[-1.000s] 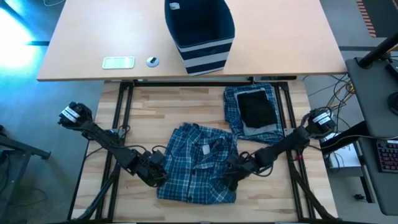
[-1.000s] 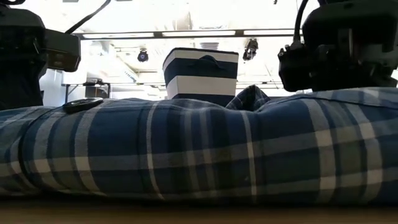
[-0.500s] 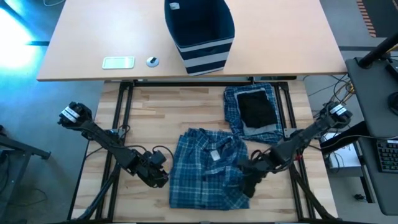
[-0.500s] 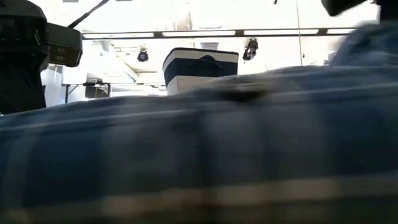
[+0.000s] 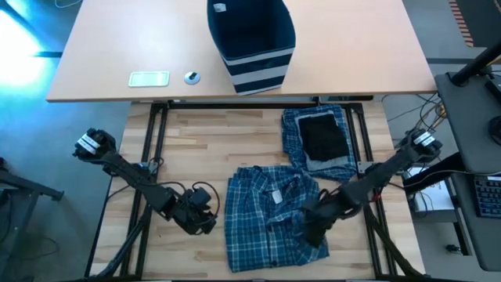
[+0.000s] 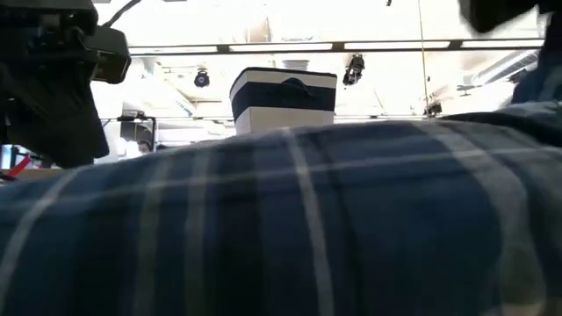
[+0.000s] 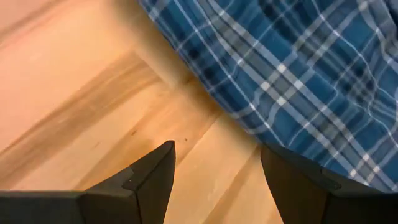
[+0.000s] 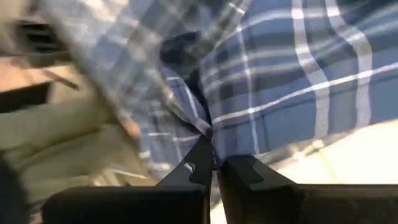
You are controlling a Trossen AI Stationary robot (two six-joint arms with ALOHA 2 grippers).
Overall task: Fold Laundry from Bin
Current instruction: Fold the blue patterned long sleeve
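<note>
A: From above, what lies where?

B: One blue-and-white plaid cloth shirt (image 5: 270, 215) is spread on the light wooden slatted counter (image 5: 196, 141), its near edge close to the counter's front edge. Bare wood is open to its left. One folded stack (image 5: 321, 141) lies behind it toward the right: plaid pieces with a small black piece (image 5: 324, 135) on top. One navy fabric bin with pale stripes (image 5: 250, 43) stands on the tan counter (image 5: 117, 47) beyond, well apart from the shirt.

A: And the arms?

B: The right gripper (image 5: 313, 229) is at the shirt's right edge, pinching the cloth. The left gripper (image 5: 205, 222) sits just beside the shirt's left edge, above bare wood.

A: Low view?

B: Plaid fills the foreground; the bin (image 6: 283, 101) shows behind.

A: Left wrist?

B: Its fingers (image 7: 152, 174) stand apart, nothing between them, the shirt's edge (image 7: 298, 81) just ahead.

A: Right wrist?

B: Fingers (image 8: 193, 165) pressed together on a fold of plaid (image 8: 273, 81).
</note>
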